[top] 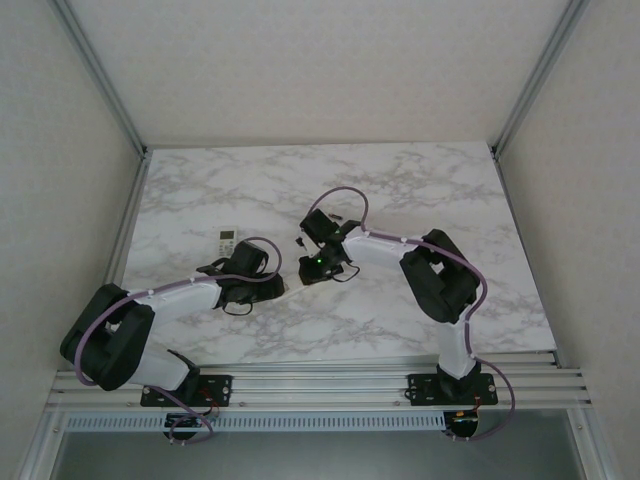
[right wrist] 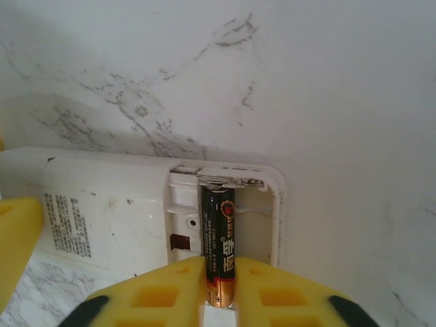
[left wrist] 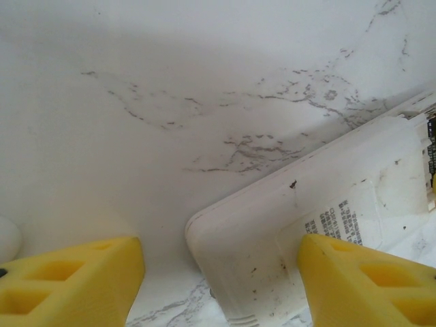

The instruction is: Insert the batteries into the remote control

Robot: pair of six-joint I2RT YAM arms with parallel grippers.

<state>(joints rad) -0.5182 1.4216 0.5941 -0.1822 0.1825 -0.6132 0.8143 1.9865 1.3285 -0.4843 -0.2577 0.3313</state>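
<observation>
Yellow fingers of the right gripper (right wrist: 219, 272) were clamped on one battery (right wrist: 218, 225). Its far end sat in the open slot of a white remote (right wrist: 102, 204). The left gripper (left wrist: 219, 262) was spread wide, with that remote's other end between its two fingers. A second remote (top: 228, 240) lay well apart on the marble table (top: 450, 200).

Your left pincer (left wrist: 221, 272) stands agape over marbled worktop (left wrist: 170, 82); white remote (left wrist: 340, 197), label side up, rounded end between yellow fingers (left wrist: 75, 279), one overlapping it.
</observation>
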